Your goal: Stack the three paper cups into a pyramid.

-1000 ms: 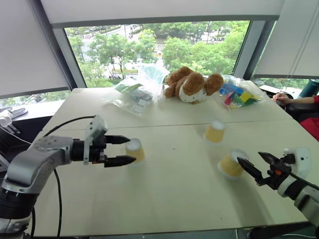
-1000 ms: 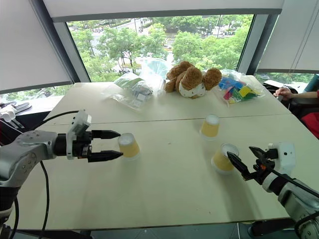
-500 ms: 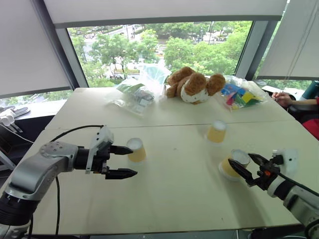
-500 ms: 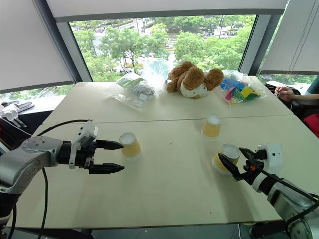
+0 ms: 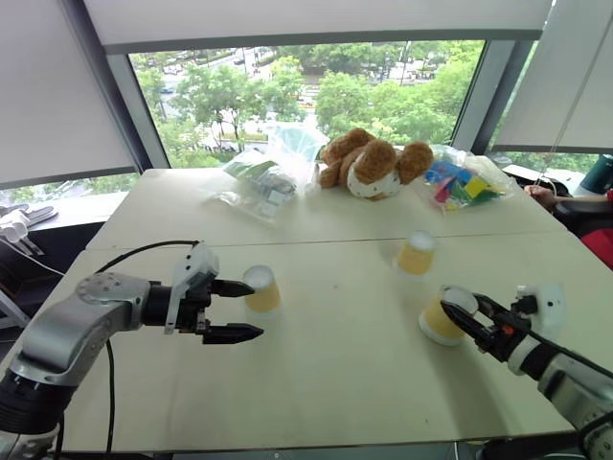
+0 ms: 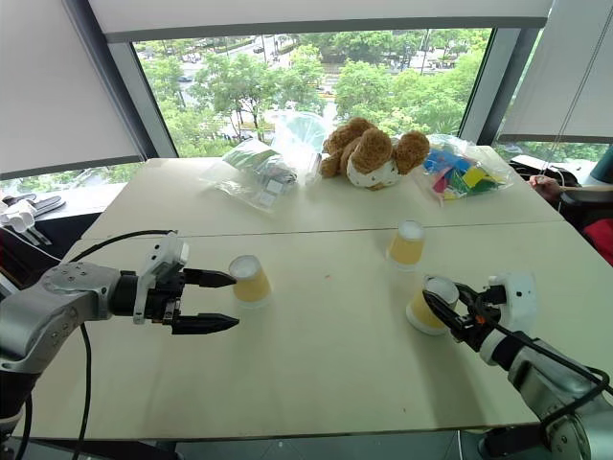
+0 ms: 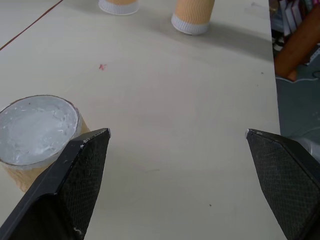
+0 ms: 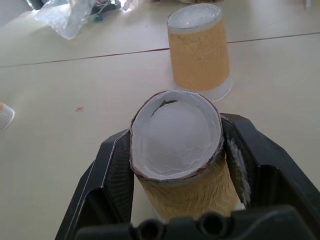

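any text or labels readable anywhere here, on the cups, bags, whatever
None can be read.
The three paper cups: plain yellow-orange sides and white bases, no print.
Clear plastic bags: the contents may carry print, too small to read.
Bag of coloured blocks: no lettering to make out.
Plush bear: no tag in view.

Back of table (image 5: pixel 316 374): teddy bear (image 5: pixel 372 164) lying centre, clear plastic bags (image 5: pixel 263 177) left of it, bag of coloured blocks (image 5: pixel 457 182) right. Person's hand (image 5: pixel 544 195) at far right edge.
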{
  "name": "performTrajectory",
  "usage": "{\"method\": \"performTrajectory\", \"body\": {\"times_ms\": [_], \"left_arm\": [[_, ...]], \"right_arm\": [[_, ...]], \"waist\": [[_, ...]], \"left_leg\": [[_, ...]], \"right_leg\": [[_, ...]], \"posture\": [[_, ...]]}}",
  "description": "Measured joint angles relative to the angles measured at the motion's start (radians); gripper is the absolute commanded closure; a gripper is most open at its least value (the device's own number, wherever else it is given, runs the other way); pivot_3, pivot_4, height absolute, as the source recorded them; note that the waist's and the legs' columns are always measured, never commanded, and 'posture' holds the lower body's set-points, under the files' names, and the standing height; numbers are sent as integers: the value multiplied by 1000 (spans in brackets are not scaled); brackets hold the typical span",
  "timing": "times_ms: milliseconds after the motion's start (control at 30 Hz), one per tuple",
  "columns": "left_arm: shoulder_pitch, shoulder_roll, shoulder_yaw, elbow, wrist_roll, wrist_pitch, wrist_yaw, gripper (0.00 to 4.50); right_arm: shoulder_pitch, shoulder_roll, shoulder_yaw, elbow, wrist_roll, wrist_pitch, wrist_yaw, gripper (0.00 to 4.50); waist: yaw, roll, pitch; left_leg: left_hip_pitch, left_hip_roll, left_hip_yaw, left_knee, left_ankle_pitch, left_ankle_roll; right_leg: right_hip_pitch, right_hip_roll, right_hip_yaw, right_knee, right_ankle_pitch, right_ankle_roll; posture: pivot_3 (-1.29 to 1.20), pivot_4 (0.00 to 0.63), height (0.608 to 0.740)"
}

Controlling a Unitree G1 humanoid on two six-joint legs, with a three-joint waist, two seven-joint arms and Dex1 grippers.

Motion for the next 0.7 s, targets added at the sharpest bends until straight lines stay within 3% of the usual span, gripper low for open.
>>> {"method": "performTrajectory", "body": {"times_ms": [167, 433, 567, 700], "left_arm": [[-10, -1, 4, 3, -4, 9, 6, 0], [56, 2, 17, -30, -4, 28, 43, 0], [79, 2, 43, -67, -25, 41, 66, 0], [112, 3, 57, -87, -37, 50, 88, 0]], "right_arm": [[-187, -9, 158, -91, 58, 91, -10, 2302], [-303, 13, 409, 58, -83, 52, 33, 2302], [-337, 18, 460, 99, -128, 19, 69, 2302], [-351, 18, 482, 122, -175, -12, 98, 334]], "waist": [[-6, 0, 0], [1, 0, 0], [-1, 0, 0], [-1, 0, 0]], "left_leg": [[0, 2, -1, -1, 0, 0], [-1, -1, -1, 1, 0, 0], [-1, -1, -1, 0, 0, 0], [-1, -1, -1, 0, 0, 0]], "right_leg": [[-1, 2, 0, 0, 0, 0], [-1, -1, 0, 0, 0, 0], [-2, -1, 0, 1, 0, 0], [-2, -1, 0, 1, 0, 0]], "posture": [[0, 150, 740], [0, 150, 740], [0, 150, 740], [0, 150, 740]]}}
